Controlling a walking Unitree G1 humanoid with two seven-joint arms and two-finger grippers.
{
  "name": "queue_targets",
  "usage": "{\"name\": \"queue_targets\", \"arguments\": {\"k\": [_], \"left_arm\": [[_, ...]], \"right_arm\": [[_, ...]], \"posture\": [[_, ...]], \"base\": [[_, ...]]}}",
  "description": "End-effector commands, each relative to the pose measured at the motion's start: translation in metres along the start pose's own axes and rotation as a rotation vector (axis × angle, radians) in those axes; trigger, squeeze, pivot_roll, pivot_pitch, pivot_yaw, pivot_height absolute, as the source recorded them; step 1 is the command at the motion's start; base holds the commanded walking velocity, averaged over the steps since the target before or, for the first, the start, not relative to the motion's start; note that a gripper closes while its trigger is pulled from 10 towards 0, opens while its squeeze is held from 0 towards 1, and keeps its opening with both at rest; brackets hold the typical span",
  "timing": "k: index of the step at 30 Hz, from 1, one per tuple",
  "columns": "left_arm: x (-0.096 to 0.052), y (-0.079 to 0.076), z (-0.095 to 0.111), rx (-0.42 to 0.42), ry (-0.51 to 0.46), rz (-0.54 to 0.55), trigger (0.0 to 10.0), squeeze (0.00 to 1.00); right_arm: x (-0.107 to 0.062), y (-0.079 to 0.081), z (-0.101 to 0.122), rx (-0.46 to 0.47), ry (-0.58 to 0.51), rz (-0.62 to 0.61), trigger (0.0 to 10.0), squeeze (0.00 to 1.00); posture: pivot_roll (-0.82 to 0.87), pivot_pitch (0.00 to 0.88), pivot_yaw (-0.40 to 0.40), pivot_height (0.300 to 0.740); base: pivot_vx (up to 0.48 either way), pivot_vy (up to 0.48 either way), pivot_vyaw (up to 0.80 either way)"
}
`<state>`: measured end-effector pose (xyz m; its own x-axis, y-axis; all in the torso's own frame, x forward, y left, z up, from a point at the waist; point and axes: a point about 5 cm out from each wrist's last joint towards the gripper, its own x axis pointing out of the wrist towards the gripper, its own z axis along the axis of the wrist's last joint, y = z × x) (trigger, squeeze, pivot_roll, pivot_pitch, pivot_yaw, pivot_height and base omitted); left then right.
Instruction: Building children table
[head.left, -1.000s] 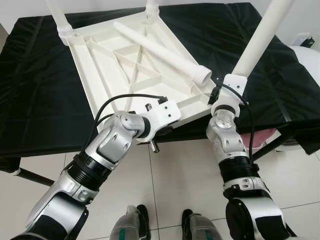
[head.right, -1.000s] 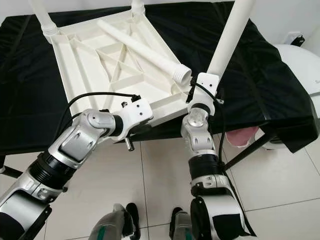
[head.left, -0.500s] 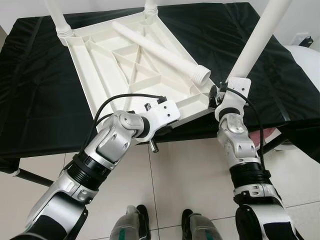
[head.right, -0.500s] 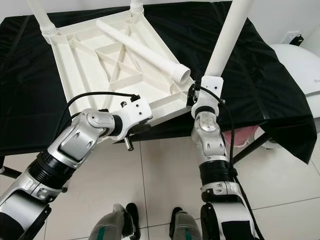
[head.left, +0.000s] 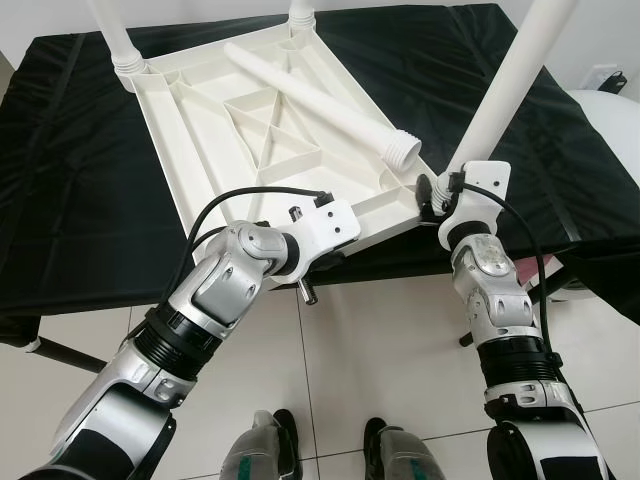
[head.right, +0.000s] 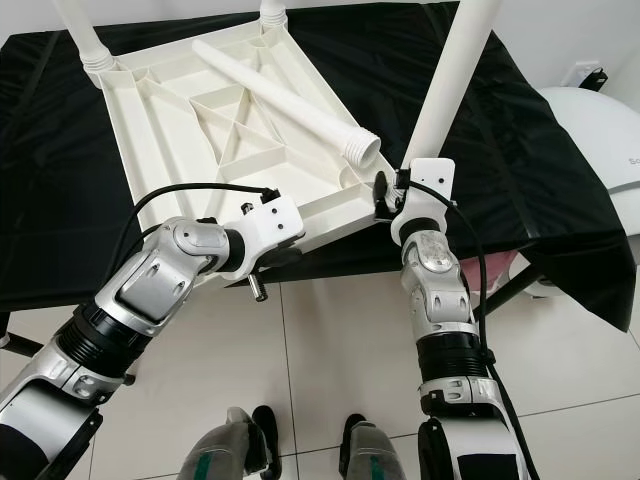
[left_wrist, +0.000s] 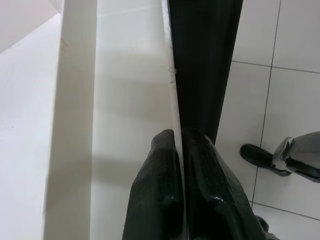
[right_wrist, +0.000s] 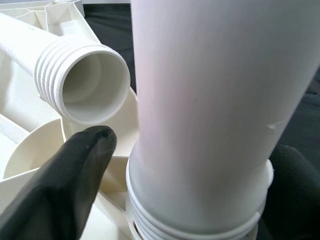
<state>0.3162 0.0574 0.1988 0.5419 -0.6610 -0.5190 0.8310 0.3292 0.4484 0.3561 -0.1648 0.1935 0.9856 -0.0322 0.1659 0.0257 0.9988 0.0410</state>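
You're roughly midway, by the look of it. The white ribbed plastic children's table top (head.left: 270, 130) lies upside down on the black-draped tabletop (head.left: 80, 190), its near edge overhanging toward you. Two white tube legs (head.left: 115, 35) already stand in the far corner sockets. A third white tube leg (head.left: 505, 85) stands at the near right corner w/ its threaded collar at the socket; thread rings are visible in the right wrist view, so I'd judge it's not fully screwed home. The fourth, a loose white threaded-end tube leg (head.left: 320, 100), lies diagonally across the ribs, untouched; its near-left corner is left to do.

Right gripper (right_wrist: 185, 165): fingers spread wide around the base of that third leg, one finger (right_wrist: 75, 170) on either side, just beside it; firm contact unclear.

Left gripper (left_wrist: 181, 165): pinched narrow on the thin near rim of the table top, steadying it.
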Motion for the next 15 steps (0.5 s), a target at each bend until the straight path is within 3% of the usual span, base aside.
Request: {"name": "queue_targets", "arguments": {"k": [1,2,3,9,10,12,13,15], "left_arm": [[-0.0022,0.0061,0.0039,0.043,0.000,0.052,10.0,0.00],[-0.0022,0.0061,0.0039,0.043,0.000,0.052,10.0,0.00],[-0.0021,0.0058,0.0039,0.044,0.000,0.051,10.0,0.00],[-0.0021,0.0059,0.0039,0.045,0.001,0.051,10.0,0.00],[-0.0023,0.0060,0.0037,0.045,0.002,0.052,10.0,0.00],[-0.0024,0.0061,0.0037,0.045,0.002,0.052,10.0,0.00],[-0.0025,0.0062,0.0034,0.045,0.002,0.053,10.0,0.00],[-0.0026,0.0062,0.0031,0.044,0.003,0.053,10.0,0.00]], "right_arm": [[-0.0034,-0.0043,-0.0046,0.000,0.016,-0.009,10.0,1.00],[-0.0034,-0.0043,-0.0046,0.000,0.016,-0.009,10.0,1.00],[-0.0039,-0.0062,-0.0053,-0.003,0.020,-0.013,10.0,0.00],[-0.0047,-0.0063,-0.0062,0.018,0.021,-0.005,10.0,0.00],[-0.0049,-0.0071,-0.0059,0.012,0.018,-0.014,10.0,0.78],[-0.0051,-0.0078,-0.0056,0.006,0.016,-0.020,10.0,0.78],[-0.0054,-0.0083,-0.0051,-0.002,0.012,-0.021,10.0,1.00],[-0.0058,-0.0083,-0.0050,-0.002,0.010,-0.017,10.0,1.00]], "posture": [[-0.13,0.191,0.069,0.740],[-0.13,0.191,0.069,0.740],[-0.13,0.189,0.069,0.740],[-0.13,0.189,0.069,0.740],[-0.13,0.189,0.069,0.740],[-0.13,0.189,0.069,0.740],[-0.13,0.189,0.069,0.740],[-0.13,0.189,0.069,0.740]], "base": [[0.000,0.000,0.00],[0.000,0.000,0.00],[0.000,0.000,0.00],[0.000,0.000,0.00],[0.000,0.000,0.00],[0.000,0.000,0.00],[0.000,0.000,0.00],[0.000,0.000,0.00]]}}
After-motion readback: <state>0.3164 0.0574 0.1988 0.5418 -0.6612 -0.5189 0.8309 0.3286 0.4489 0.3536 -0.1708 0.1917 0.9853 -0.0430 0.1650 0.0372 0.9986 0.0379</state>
